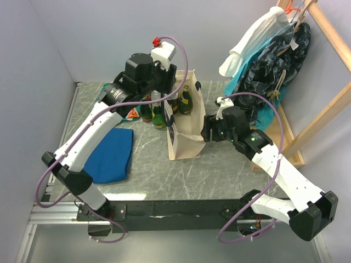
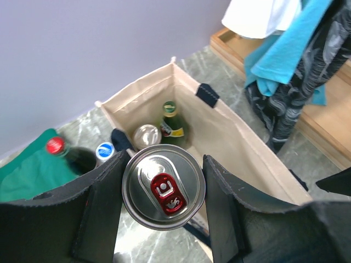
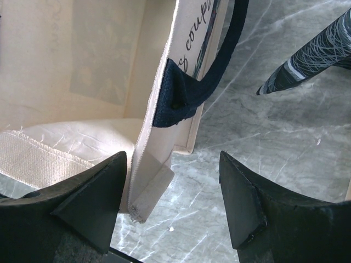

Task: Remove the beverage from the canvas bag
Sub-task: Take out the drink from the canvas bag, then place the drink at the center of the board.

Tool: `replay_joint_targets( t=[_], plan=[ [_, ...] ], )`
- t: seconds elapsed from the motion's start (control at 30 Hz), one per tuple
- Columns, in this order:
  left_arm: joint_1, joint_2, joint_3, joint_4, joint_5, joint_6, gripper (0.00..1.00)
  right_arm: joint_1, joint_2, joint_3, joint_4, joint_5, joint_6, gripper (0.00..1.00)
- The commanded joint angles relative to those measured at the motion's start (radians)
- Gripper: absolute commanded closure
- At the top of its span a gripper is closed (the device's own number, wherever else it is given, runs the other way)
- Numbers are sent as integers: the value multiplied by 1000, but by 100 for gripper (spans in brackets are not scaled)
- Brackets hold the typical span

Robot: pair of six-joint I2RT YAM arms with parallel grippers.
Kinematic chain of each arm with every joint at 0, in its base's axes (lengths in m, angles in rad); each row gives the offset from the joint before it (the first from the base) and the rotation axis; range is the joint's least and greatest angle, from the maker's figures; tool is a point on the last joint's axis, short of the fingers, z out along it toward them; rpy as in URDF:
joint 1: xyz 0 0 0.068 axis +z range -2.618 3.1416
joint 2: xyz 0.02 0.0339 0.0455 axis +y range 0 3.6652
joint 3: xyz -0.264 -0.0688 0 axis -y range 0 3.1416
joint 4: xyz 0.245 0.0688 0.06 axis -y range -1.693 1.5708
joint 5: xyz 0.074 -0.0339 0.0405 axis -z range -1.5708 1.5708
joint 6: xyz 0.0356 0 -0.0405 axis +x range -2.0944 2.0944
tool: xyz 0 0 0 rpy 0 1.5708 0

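Note:
The cream canvas bag (image 1: 185, 123) stands open in the middle of the table, with navy handles (image 3: 204, 82). My left gripper (image 2: 163, 192) is shut on a silver beverage can (image 2: 163, 187) with a red tab, and holds it high over the bag's left rim. Down inside the bag (image 2: 236, 137) stand a green bottle (image 2: 171, 116) and another silver can (image 2: 146, 135). My right gripper (image 3: 173, 200) is open at the bag's right side. The bag's wall (image 3: 158, 137) lies between its jaws, close to the left finger (image 3: 88, 203).
Several bottles (image 1: 152, 113) stand left of the bag, two with red (image 2: 55, 145) and blue (image 2: 104, 150) caps. A green cloth (image 2: 22, 178) and a blue cloth (image 1: 112, 153) lie at the left. Clothes (image 1: 274, 52) hang on a wooden rack (image 1: 323, 109) at the right.

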Motion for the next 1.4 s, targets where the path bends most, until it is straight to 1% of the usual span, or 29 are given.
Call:
replay_joint_targets(
  t=[0.0, 0.37, 0.7, 0.9, 1.37],
  plan=[
    [-5, -96, -20, 133, -77, 6, 99, 7, 10, 25, 17, -5, -2, 26],
    [9, -171, -140, 161, -227, 7, 99, 7, 18, 28, 21, -18, 0, 26],
    [125, -217, -266, 188, -147, -71, 99, 7, 10, 22, 18, -17, -2, 26],
    [153, -243, -322, 202, -135, -97, 99, 7, 13, 24, 15, -17, -6, 26],
    [170, -272, -505, 284, -143, -135, 99, 7, 14, 22, 32, -25, 2, 26]
  ],
)
